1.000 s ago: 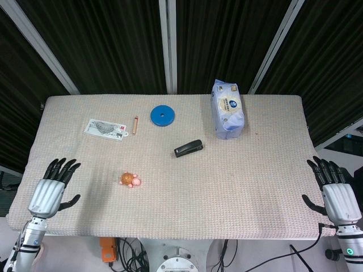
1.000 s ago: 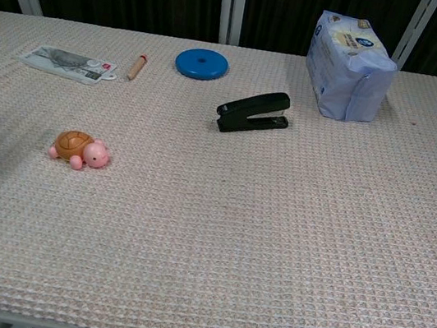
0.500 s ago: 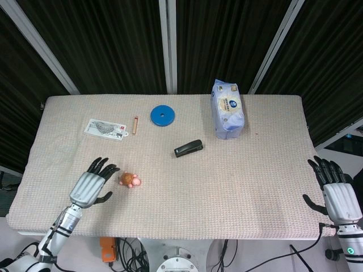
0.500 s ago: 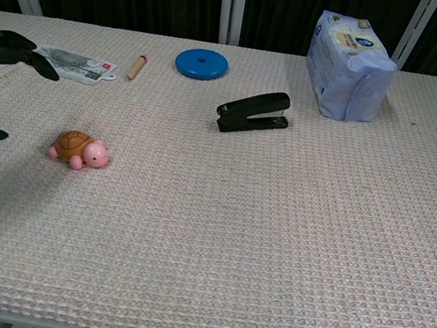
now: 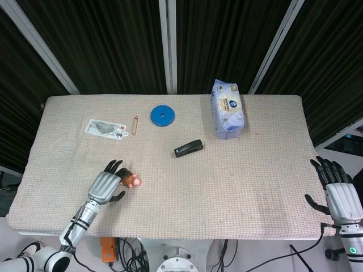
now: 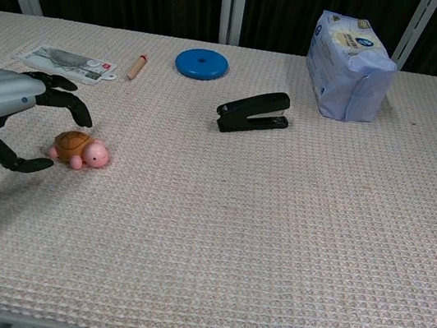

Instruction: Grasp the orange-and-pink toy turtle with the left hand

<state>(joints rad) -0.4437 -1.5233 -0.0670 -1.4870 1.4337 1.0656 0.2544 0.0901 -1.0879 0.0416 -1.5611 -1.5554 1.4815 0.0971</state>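
Observation:
The orange-and-pink toy turtle point(image 5: 132, 180) point(image 6: 80, 150) lies on the woven table cover at the front left, its pink head pointing right. My left hand point(image 5: 106, 186) point(image 6: 4, 111) is just to its left with fingers spread around the shell end; it holds nothing, and the thumb point(image 6: 25, 163) sits low in front of the turtle. My right hand point(image 5: 338, 192) hovers open off the table's right front corner, seen only in the head view.
Behind the turtle lie a black stapler point(image 5: 188, 148) point(image 6: 253, 111), a blue disc point(image 5: 163, 115) point(image 6: 201, 64), a small wooden stick point(image 5: 135, 124) point(image 6: 137, 66) and a flat packet point(image 5: 106, 128) point(image 6: 68, 63). A tissue pack point(image 5: 227, 107) point(image 6: 350, 55) stands at the back right.
My left hand has swept right from the table's left edge up to the turtle, its fingers now bracketing the shell. The turtle and my right hand have stayed put.

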